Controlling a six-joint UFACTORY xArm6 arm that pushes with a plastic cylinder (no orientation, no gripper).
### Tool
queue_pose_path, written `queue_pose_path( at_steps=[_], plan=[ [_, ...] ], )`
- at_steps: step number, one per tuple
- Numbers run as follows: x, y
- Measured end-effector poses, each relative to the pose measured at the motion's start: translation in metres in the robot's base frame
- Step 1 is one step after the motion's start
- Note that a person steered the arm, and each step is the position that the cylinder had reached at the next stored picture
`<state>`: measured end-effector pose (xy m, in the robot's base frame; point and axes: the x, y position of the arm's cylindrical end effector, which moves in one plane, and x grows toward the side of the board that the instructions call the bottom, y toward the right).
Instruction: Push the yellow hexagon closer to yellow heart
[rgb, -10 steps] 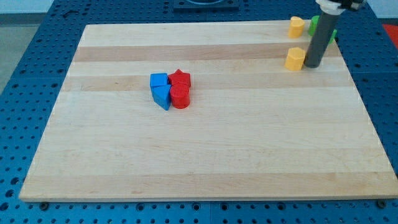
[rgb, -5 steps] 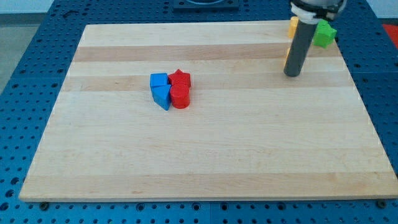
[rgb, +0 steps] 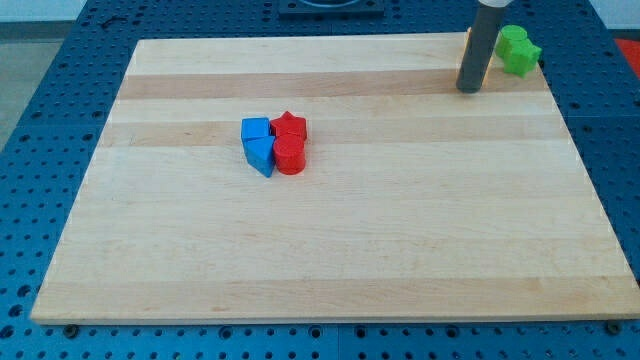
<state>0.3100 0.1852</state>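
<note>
My tip (rgb: 469, 89) rests on the board near the view's top right corner. The dark rod stands in front of both yellow blocks and hides nearly all of them. Only thin yellow slivers show at the rod's left edge, close to the board's top edge, and lower down at its right edge. I cannot tell whether each belongs to the yellow hexagon or the yellow heart. How far apart the two yellow blocks are cannot be seen.
Two green blocks (rgb: 518, 50) sit just right of the rod at the board's top right corner. Left of centre is a tight cluster: a blue cube (rgb: 255, 129), a blue triangle (rgb: 260, 155), a red star (rgb: 290, 125) and a red cylinder (rgb: 289, 156).
The rod moved left and then toward the view's top. The yellow hexagon went up with it and is now hidden behind the rod. The blue and red cluster has not moved.
</note>
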Motion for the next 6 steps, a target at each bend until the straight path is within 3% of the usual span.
queue_pose_path(
  at_steps=[2, 6],
  plan=[
    [-0.002, -0.043],
    [-0.015, -0.009]
  ],
)
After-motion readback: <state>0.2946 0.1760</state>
